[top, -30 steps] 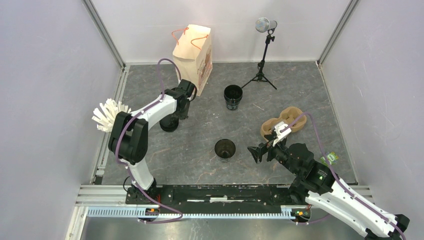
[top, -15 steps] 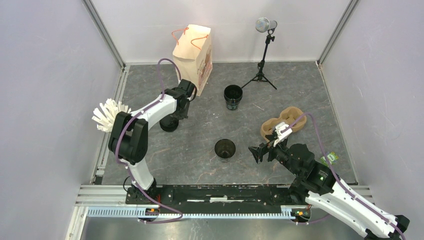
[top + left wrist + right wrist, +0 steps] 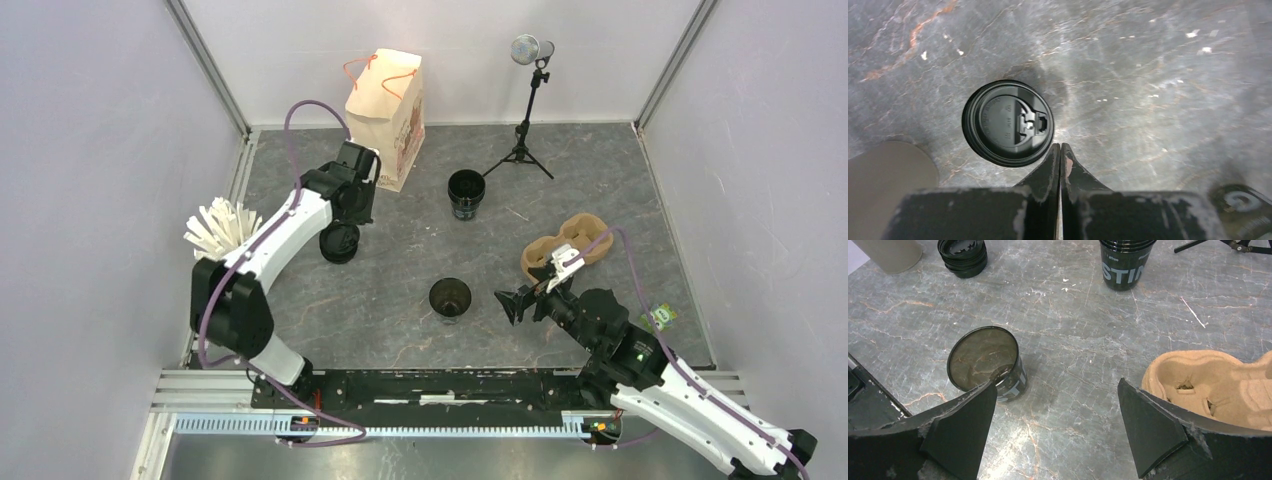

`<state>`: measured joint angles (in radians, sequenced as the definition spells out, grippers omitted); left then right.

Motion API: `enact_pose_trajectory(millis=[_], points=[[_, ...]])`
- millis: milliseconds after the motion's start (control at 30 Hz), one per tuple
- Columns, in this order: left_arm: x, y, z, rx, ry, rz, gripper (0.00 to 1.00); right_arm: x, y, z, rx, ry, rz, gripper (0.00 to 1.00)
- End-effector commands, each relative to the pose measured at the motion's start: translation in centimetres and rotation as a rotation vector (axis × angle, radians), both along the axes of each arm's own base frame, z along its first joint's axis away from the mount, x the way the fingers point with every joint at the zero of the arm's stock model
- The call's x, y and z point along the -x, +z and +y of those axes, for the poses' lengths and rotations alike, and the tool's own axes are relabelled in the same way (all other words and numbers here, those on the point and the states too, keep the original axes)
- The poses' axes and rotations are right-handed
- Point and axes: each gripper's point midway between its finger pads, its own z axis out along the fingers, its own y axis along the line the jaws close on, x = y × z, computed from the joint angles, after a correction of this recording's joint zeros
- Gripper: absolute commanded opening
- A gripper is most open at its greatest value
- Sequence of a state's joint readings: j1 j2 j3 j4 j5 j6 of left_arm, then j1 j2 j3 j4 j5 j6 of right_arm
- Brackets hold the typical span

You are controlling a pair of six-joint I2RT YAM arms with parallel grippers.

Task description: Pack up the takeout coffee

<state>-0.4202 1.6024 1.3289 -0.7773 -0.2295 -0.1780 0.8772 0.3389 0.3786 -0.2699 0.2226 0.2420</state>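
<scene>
Black left fingers [image 3: 1052, 167] are pressed together tip to tip with nothing between them. They hang over the grey marbled table [image 3: 1158, 75], their tips just beside the rim of a stack of lids [image 3: 1008, 122] whose top lid faces up. Seen from above, this stack sits on the table's left side, in front of the beige paper bag [image 3: 385, 110] with orange handles, which stands upright at the back. The right fingers [image 3: 964, 426] are spread as wide as they go and hold nothing, low over the table's right half. Near 1 of them, toward the table's middle, stands 1 lidless cup [image 3: 990, 365], upright and open-topped, apart from the finger in the top view. On the other side lies the brown pulp carrier [image 3: 1213, 382], resting flat near the second finger. Farther back, past the lidless cup, a stack of cups [image 3: 1125, 262] with pale lettering stands upright, well apart from the lids. Behind it, at the back right, rises a black tripod [image 3: 522, 140] carrying a round grey head. White strips [image 3: 215, 230] fan out at the table's left edge, and a small green packet [image 3: 660, 317] lies at its right edge.
</scene>
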Motion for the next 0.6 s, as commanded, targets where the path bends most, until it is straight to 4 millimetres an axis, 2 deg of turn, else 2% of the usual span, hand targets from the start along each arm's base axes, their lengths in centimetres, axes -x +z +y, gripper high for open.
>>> enact_pose_trajectory(millis=[0, 100, 200, 300, 333, 433, 567], points=[[0.5, 5.0, -2.1, 0.169, -0.039, -0.088, 0.02, -0.6, 2.1, 0.8, -0.109, 0.001, -0.088, 0.98], [0.7, 5.4, -1.9, 0.169, -0.044, -0.103, 0.05, -0.9, 2.7, 0.8, -0.142, -0.012, -0.118, 0.98], [0.1, 3.9, -1.2, 0.104, -0.037, -0.086, 0.34, -0.9, 3.0, 1.1, -0.147, -0.004, -0.115, 0.98], [-0.6, 2.3, -1.4, 0.077, -0.060, -0.056, 0.46, -0.8, 2.8, 1.2, -0.151, -0.002, -0.100, 0.98], [-1.0, 1.9, -1.0, 0.046, -0.049, -0.053, 0.47, -0.8, 2.7, 1.3, -0.150, -0.001, -0.094, 0.98], [-1.7, 0.8, -0.2, -0.014, -0.032, -0.038, 0.39, -0.7, 2.7, 1.2, -0.155, -0.001, -0.080, 0.98], [-1.8, -0.4, 0.6, -0.061, -0.016, -0.018, 0.39, -0.6, 2.7, 1.0, -0.148, -0.006, -0.075, 0.98]])
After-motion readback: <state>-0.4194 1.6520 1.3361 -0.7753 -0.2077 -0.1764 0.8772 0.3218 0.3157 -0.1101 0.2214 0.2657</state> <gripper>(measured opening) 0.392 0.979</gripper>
